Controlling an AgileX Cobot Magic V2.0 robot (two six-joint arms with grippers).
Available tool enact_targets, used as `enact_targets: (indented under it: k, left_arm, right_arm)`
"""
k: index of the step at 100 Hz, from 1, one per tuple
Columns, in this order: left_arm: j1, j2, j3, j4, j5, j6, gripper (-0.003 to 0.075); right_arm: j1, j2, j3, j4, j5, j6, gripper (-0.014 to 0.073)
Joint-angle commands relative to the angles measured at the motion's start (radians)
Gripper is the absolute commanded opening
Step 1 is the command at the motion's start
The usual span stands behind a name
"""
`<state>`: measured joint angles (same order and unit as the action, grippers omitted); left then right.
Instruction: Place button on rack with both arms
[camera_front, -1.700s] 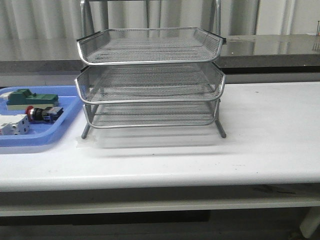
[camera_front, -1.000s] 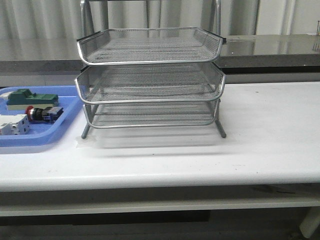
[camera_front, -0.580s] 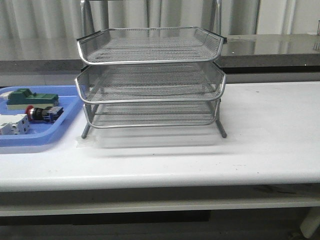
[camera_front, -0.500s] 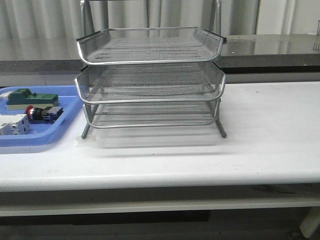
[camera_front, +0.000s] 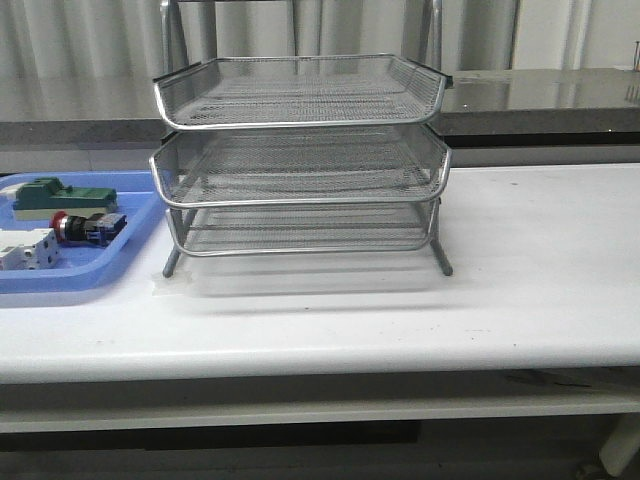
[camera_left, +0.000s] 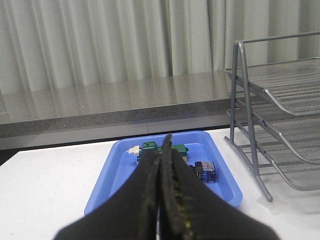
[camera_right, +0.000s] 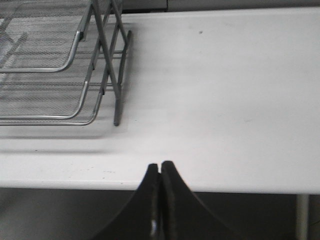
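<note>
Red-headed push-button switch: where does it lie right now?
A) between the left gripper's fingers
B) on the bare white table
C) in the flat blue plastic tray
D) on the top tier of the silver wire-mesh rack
C: the red-headed push-button switch lies in the flat blue plastic tray, left of the silver wire-mesh rack, untouched.

Button (camera_front: 83, 227): small push-button switch, red round head, silver collar, black-and-blue body. It lies on its side in a blue tray (camera_front: 120, 255), red head pointing toward the robot's left, between a green block (camera_front: 55, 196) behind it and a white module (camera_front: 25, 248) in front. Nothing grips it.

Rack (camera_front: 300, 160): three-tier silver wire-mesh letter tray stack on a thin metal frame with legs. It stands upright on the white desk (camera_front: 520, 270), just beside the blue tray, on the tray's right. All three tiers hold nothing.
</note>
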<state>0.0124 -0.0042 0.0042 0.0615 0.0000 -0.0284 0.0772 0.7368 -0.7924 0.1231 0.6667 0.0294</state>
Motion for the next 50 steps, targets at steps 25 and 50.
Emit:
enact_targets:
  k: [25, 50]
  left_arm:
    - [-0.001, -0.032, 0.034, 0.001, -0.082, -0.014, -0.0020]
    - [-0.001, -0.032, 0.034, 0.001, -0.082, -0.014, -0.0020]
  right_arm:
    - [-0.005, 0.320, -0.052, 0.282, -0.101, -0.004, -0.0055]
    - [0.001, 0.463, -0.052, 0.357, -0.105, -0.005, 0.0172]
